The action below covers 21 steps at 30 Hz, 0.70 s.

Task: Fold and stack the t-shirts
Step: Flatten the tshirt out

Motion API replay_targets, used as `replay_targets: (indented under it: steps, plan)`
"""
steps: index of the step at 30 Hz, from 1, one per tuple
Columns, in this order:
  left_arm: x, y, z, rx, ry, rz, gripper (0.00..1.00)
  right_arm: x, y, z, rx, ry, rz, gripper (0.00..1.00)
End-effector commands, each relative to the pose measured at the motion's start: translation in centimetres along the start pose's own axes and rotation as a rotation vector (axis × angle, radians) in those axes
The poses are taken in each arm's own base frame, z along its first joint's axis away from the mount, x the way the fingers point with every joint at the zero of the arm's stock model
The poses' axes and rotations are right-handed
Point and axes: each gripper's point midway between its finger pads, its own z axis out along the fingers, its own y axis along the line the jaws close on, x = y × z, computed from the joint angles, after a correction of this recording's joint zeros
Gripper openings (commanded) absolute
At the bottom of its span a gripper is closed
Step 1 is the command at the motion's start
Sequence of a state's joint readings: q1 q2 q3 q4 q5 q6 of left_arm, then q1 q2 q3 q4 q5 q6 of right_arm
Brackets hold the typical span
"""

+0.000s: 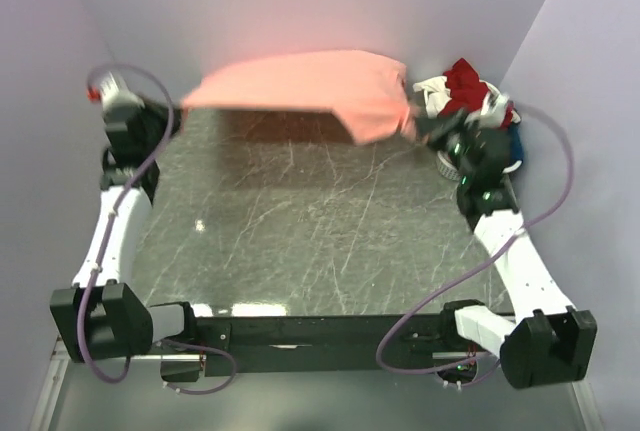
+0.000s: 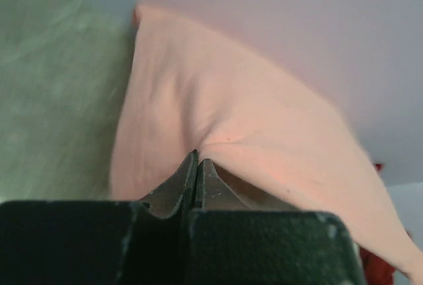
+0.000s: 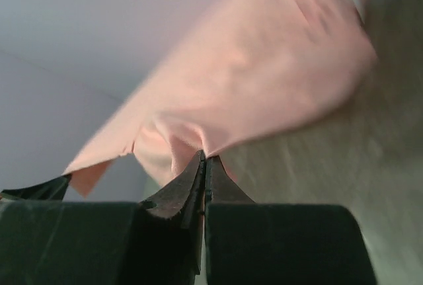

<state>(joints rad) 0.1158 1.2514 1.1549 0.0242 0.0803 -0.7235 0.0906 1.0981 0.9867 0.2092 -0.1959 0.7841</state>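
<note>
The salmon-pink t-shirt [image 1: 305, 86] hangs stretched in the air across the far side of the table, held at both ends. My left gripper [image 1: 172, 109] is shut on its left edge; the left wrist view shows the jaws [image 2: 196, 156] pinched on the cloth [image 2: 218, 106]. My right gripper [image 1: 418, 123] is shut on its right end; the right wrist view shows the jaws [image 3: 203, 157] pinched on the cloth [image 3: 264, 80]. A dark red t-shirt [image 1: 466, 78], a white one [image 1: 436, 91] and a bit of blue [image 1: 513, 141] lie heaped at the far right.
The heap at the far right sits in a white basket [image 1: 447, 165], mostly hidden behind my right arm. The dark marbled tabletop [image 1: 300, 221] lies under the hanging shirt. Lilac walls [image 1: 300, 1] close in the back and both sides.
</note>
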Motion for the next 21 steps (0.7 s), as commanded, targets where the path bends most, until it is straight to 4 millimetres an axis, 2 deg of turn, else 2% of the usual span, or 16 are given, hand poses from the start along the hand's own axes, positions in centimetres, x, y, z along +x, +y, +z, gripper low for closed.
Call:
replay_targets:
  steps: [1,2,3,4,5,6,7,8,9,11,12,13,14,15,17,21]
  plan:
    - [6.6,6.3,-3.1,-0.148,0.068,-0.116,0.01,6.6,-5.4,-3.7,0.098,0.117,0.107,0.00]
    - [7.4,7.0,-4.4,-0.159,0.068,-0.130,0.01,10.2,-8.7,-5.3,0.167,0.185,0.136,0.00]
    - [8.9,8.1,-5.2,-0.177,0.087,-0.144,0.01,12.0,-10.2,-6.5,0.213,0.221,0.151,0.00]
    - [12.4,10.8,-6.5,-0.239,0.146,-0.173,0.01,12.8,-10.8,-7.6,0.223,0.233,0.155,0.00]
    - [13.7,11.8,-7.3,-0.263,0.161,-0.189,0.01,15.3,-12.8,-9.1,0.268,0.287,0.170,0.00]
    - [14.4,12.2,-8.2,-0.263,0.159,-0.206,0.01,16.6,-13.8,-10.2,0.304,0.322,0.178,0.00]
    - [16.7,14.1,-9.4,-0.300,0.196,-0.210,0.07,17.1,-13.9,-11.0,0.301,0.332,0.173,0.00]
    - [17.1,14.5,-10.2,-0.309,0.189,-0.210,0.12,18.2,-15.1,-12.1,0.329,0.356,0.163,0.03]
    - [17.9,15.1,-10.8,-0.323,0.203,-0.210,0.15,19.2,-16.1,-13.3,0.379,0.386,0.163,0.16]
    - [19.0,16.9,-12.5,-0.395,0.209,-0.199,0.23,19.4,-16.3,-14.5,0.380,0.381,0.144,0.28]
    - [18.9,17.6,-13.0,-0.427,0.192,-0.193,0.29,19.9,-16.8,-15.3,0.407,0.399,0.137,0.43]
    - [19.0,18.0,-13.5,-0.444,0.187,-0.197,0.37,19.5,-16.5,-15.7,0.396,0.383,0.128,0.48]
    - [18.4,17.8,-13.9,-0.441,0.157,-0.200,0.39,19.4,-16.5,-16.0,0.399,0.379,0.120,0.51]
    - [18.7,18.4,-14.5,-0.477,0.156,-0.212,0.41,19.5,-16.7,-16.5,0.416,0.384,0.118,0.58]
    - [18.5,18.7,-15.1,-0.496,0.140,-0.222,0.45,18.8,-16.2,-16.8,0.404,0.358,0.107,0.63]
    - [17.7,19.9,-16.8,-0.593,0.085,-0.238,0.48,19.2,-15.8,-17.7,0.402,0.387,0.114,0.64]
